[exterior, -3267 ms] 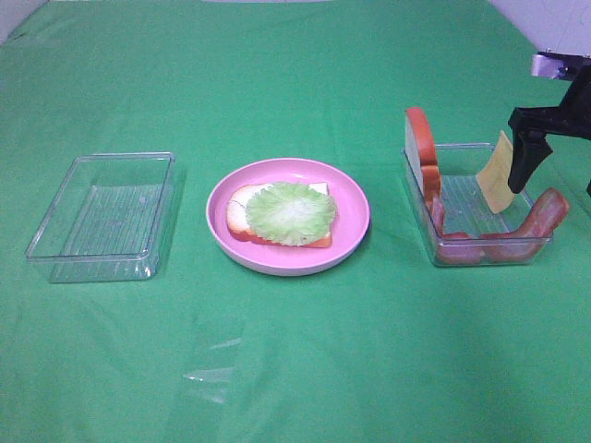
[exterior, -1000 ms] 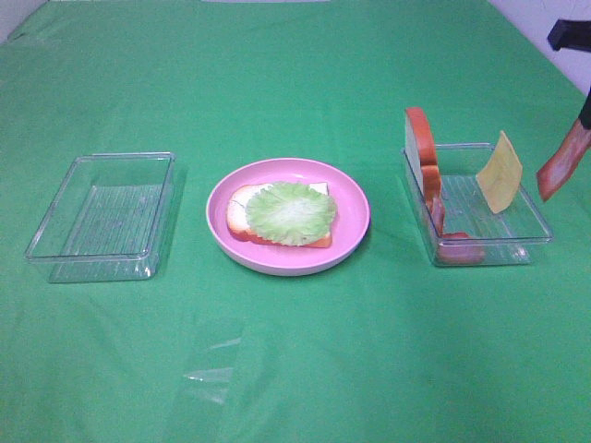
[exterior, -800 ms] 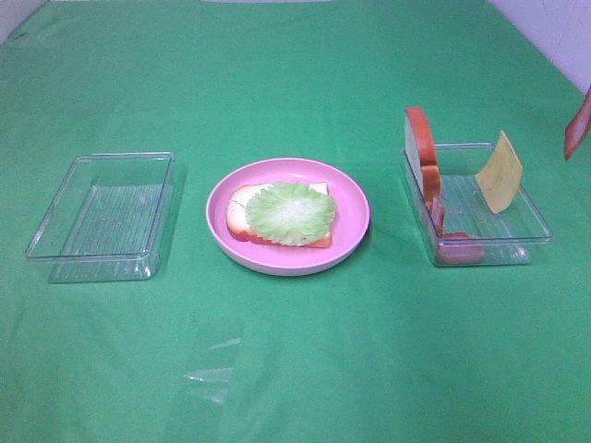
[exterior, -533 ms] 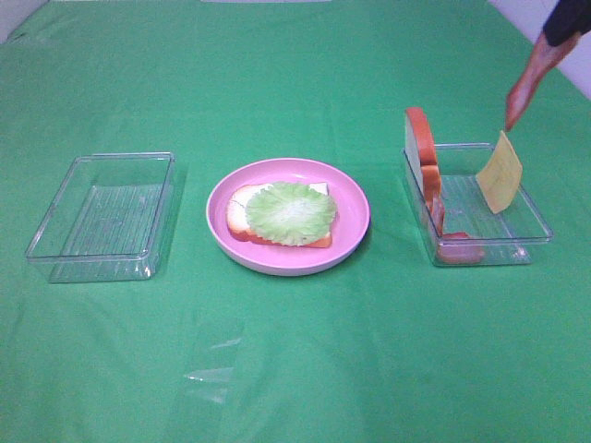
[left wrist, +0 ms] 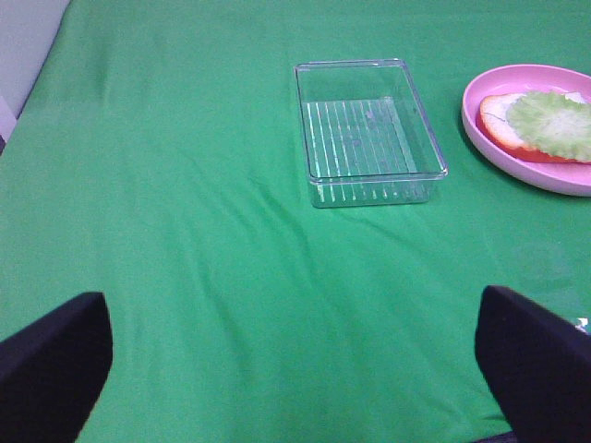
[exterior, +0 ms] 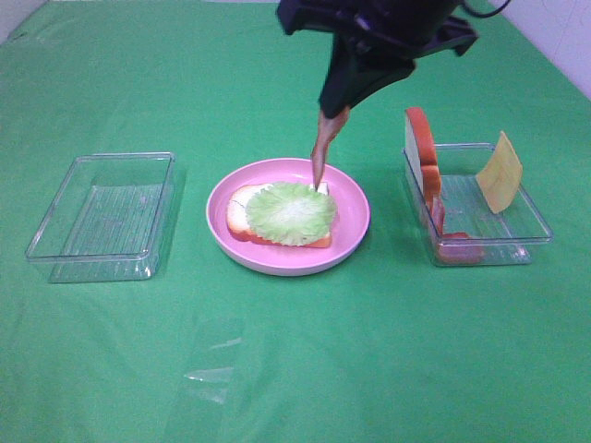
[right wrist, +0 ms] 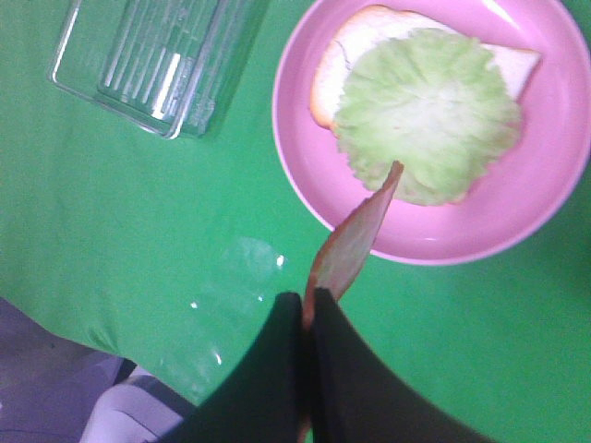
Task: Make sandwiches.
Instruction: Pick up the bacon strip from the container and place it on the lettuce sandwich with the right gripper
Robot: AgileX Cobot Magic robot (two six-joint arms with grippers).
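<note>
A pink plate [exterior: 356,205] holds one white bread slice [exterior: 238,210] with an orange-brown crust, topped by ruffled green lettuce [exterior: 291,212]. My right gripper [exterior: 339,103] reaches in from the far side, shut on a reddish bacon strip [exterior: 323,146]. The strip hangs down with its tip just above the far edge of the lettuce. In the right wrist view the shut gripper [right wrist: 304,306] pinches the bacon strip [right wrist: 355,231] over the lettuce [right wrist: 425,111]. My left gripper [left wrist: 291,309] is open over bare cloth, with nothing between its fingers [left wrist: 55,365].
A clear tray [exterior: 531,231] at the right holds an upright bread slice [exterior: 420,148], a yellow cheese slice [exterior: 500,173] and another bacon piece [exterior: 457,247]. An empty clear tray [exterior: 55,249] stands left of the plate. Green cloth covers the table.
My right gripper has carried the bacon strip from the table's right edge leftward to above the plate. The left gripper stays open.
</note>
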